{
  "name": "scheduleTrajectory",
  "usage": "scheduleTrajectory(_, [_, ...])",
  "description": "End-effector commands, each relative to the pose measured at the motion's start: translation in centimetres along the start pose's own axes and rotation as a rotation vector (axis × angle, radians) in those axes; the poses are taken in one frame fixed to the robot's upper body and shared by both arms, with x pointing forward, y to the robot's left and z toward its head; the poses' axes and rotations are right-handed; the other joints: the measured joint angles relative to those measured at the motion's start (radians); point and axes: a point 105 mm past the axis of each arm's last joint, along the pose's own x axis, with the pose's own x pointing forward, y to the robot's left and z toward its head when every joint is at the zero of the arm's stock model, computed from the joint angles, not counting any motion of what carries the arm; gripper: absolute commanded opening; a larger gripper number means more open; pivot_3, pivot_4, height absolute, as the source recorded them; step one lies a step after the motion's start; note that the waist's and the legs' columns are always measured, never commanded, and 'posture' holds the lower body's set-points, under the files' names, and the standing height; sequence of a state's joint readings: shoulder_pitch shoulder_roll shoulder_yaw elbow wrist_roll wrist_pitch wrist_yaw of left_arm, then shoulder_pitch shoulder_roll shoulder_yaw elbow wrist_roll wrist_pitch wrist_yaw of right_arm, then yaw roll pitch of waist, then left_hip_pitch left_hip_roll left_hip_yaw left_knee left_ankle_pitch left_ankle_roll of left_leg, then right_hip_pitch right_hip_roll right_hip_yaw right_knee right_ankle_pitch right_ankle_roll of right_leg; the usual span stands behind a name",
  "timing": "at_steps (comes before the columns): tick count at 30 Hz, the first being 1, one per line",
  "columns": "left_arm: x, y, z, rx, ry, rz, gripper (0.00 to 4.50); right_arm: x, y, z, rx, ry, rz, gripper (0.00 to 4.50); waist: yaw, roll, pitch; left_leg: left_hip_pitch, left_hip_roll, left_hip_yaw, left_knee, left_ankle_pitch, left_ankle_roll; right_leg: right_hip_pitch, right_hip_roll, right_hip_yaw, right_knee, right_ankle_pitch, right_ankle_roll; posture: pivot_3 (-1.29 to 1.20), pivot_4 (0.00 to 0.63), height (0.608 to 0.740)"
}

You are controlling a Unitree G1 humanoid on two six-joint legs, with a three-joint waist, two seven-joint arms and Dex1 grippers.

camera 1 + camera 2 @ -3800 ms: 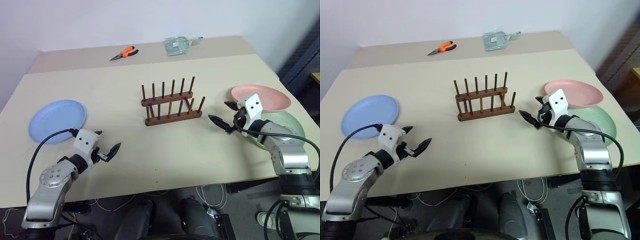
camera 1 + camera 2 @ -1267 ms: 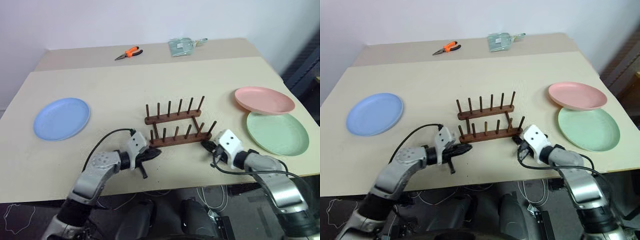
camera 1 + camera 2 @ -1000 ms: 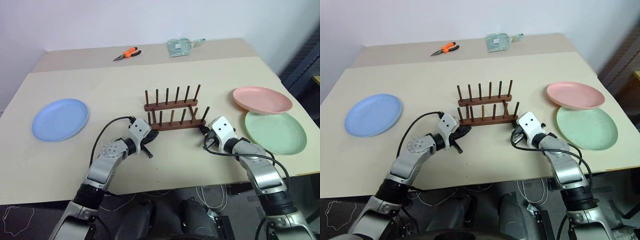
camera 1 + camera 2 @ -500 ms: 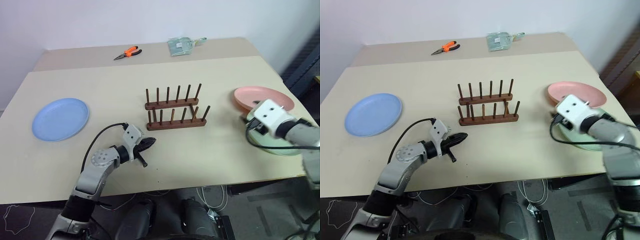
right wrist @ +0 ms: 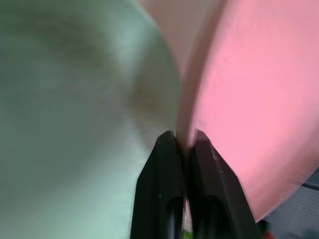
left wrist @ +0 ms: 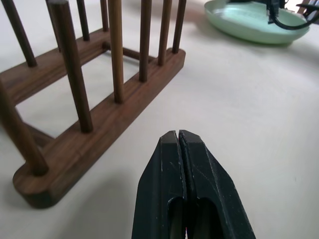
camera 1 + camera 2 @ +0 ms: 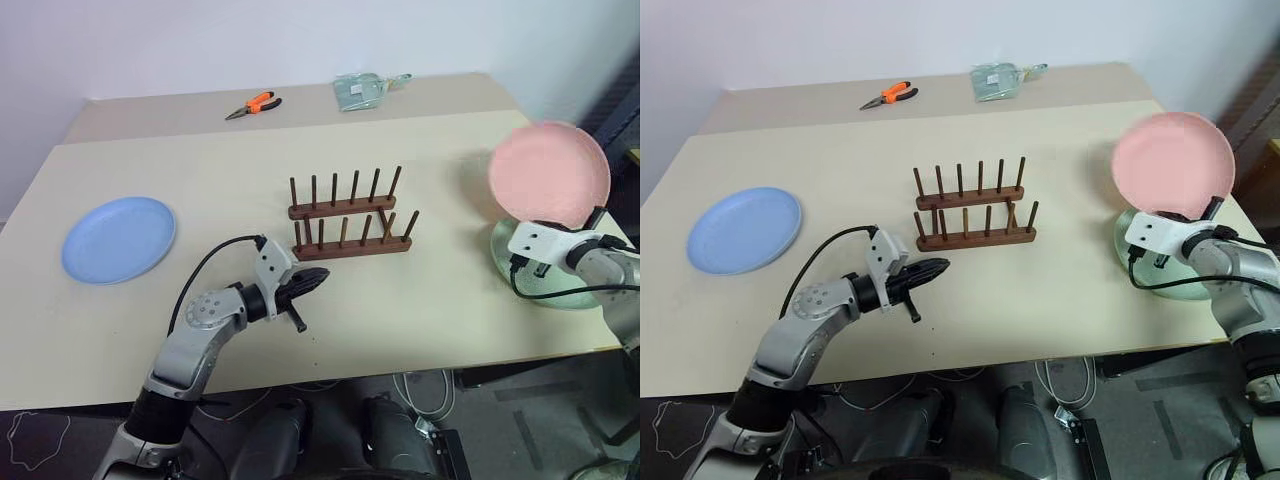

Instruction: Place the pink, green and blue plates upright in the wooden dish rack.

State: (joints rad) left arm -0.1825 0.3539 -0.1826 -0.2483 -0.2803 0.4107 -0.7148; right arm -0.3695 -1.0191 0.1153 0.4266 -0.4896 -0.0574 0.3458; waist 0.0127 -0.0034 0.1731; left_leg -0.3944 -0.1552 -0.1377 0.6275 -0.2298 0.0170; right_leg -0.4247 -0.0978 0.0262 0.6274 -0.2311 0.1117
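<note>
Right gripper point(image 5: 183, 139) clamps pink plate point(image 7: 548, 172) rim, partly covering green plate point(image 7: 560, 290); left gripper point(image 6: 178, 137) fingers together

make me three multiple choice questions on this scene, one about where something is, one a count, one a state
1. Where does the blue plate lie?
A. on the robot's left side of the table
B. in the wooden dish rack
C. under the pink plate

2. How many plates stand in the wooden dish rack?
A. two
B. one
C. none

3. How is the pink plate now?
A. flat on the table
B. raised on edge, pinched at its lower rim by the right gripper
C. slotted between pegs

Answers:
1. A: it lies flat far to the left of the rack.
2. C: every gap between the pegs is bare.
3. B: it stands upright above the green plate, and the right wrist view shows the fingers closed on its rim.
</note>
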Motion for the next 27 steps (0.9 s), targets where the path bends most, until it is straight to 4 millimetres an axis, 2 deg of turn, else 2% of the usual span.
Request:
scheduleTrajectory(1, [-0.4, -0.1, 0.8, 0.021, -0.026, 0.005, 0.0, -0.4, -2.9, 0.8, -0.012, -0.045, -0.121, 0.02, 0.0, 0.0, 0.0, 0.0, 0.0, 0.0, 0.0, 0.0, 0.0, 0.0, 0.0, 0.0, 0.0, 0.0, 0.0, 0.0, 0.15, 0.74])
scheduleTrajectory(2, [-0.5, 0.0, 0.8, 0.024, -0.024, 0.011, 0.0, -0.7, -3.7, 1.3, -0.024, -0.071, -0.151, 0.02, 0.0, 0.0, 0.0, 0.0, 0.0, 0.0, 0.0, 0.0, 0.0, 0.0, 0.0, 0.0, 0.0, 0.0, 0.0, 0.0, 0.15, 0.74])
scheduleTrajectory(4, [-0.8, 0.6, 0.7, 0.033, -0.027, 0.042, 0.0, -1.9, -6.6, 3.9, 0.054, -0.202, -0.262, 0.02, -0.002, 0.002, 0.001, 0.0, 0.0, 0.0, 0.0, 0.0, 0.0, 0.0, 0.0, 0.0, 0.0, 0.0, 0.0, 0.0, 0.15, 0.74])
scheduleTrajectory(6, [-1.0, 1.0, 0.7, 0.035, -0.031, 0.065, 0.0, -2.9, -8.0, 5.7, 0.136, -0.3, -0.307, 0.02, -0.004, 0.003, 0.002, 0.0, 0.0, 0.0, 0.0, 0.0, 0.0, 0.0, 0.0, 0.001, 0.0, 0.001, 0.001, 0.0, 0.15, 0.74])
scheduleTrajectory(7, [-1.3, 1.6, 0.8, 0.036, -0.037, 0.085, 0.0, -3.9, -8.9, 8.4, 0.321, -0.442, -0.298, 0.02, -0.004, 0.002, 0.003, 0.0, 0.0, 0.0, 0.0, 0.0, 0.0, 0.0, 0.0, 0.001, 0.001, 0.001, 0.002, 0.0, 0.15, 0.74])
scheduleTrajectory(10, [-1.8, 2.8, 1.0, 0.032, -0.048, 0.122, 0.0, -8.4, -10.2, 15.3, 0.767, -0.878, -0.096, 0.02, -0.008, 0.001, 0.004, 0.0, 0.004, 0.0, 0.0, 0.0, -0.001, 0.0, 0.003, 0.001, 0.001, 0.002, 0.002, 0.0, 0.15, 0.74])
scheduleTrajectory(12, [-2.0, 3.1, 1.0, 0.033, -0.048, 0.122, 0.0, -10.6, -9.9, 17.6, 0.894, -1.023, 0.064, 0.02, -0.001, 0.0, 0.004, 0.0, 0.004, -0.001, 0.0, -0.001, -0.001, 0.0, 0.003, 0.0, 0.001, 0.002, 0.002, 0.0, 0.15, 0.74])
scheduleTrajectory(14, [-2.1, 3.1, 0.8, 0.038, -0.032, 0.104, 0.0, -12.1, -9.2, 19.3, 0.947, -1.113, 0.206, 0.02, 0.009, 0.0, 0.004, -0.001, 0.004, -0.002, 0.001, -0.001, -0.001, 0.0, 0.003, -0.001, -0.001, 0.002, 0.002, 0.0, 0.15, 0.74])
scheduleTrajectory(18, [-2.1, 2.9, 0.7, 0.05, -0.025, 0.089, 0.0, -12.0, -8.4, 20.1, 0.999, -1.114, 0.314, 0.02, 0.024, 0.0, 0.004, -0.004, 0.004, -0.002, 0.001, -0.002, 0.001, 0.0, 0.003, -0.001, -0.008, 0.003, -0.002, 0.0, 0.15, 0.74])
scheduleTrajectory(27, [-2.7, 2.1, 0.4, 0.045, -0.019, 0.095, 0.0, -10.0, -6.2, 19.4, 1.024, -1.031, 0.415, 0.02, 0.026, 0.0, 0.004, -0.009, 0.004, -0.002, 0.001, -0.002, 0.001, -0.005, 0.003, -0.002, -0.009, 0.004, -0.001, 0.0, 0.15, 0.74])
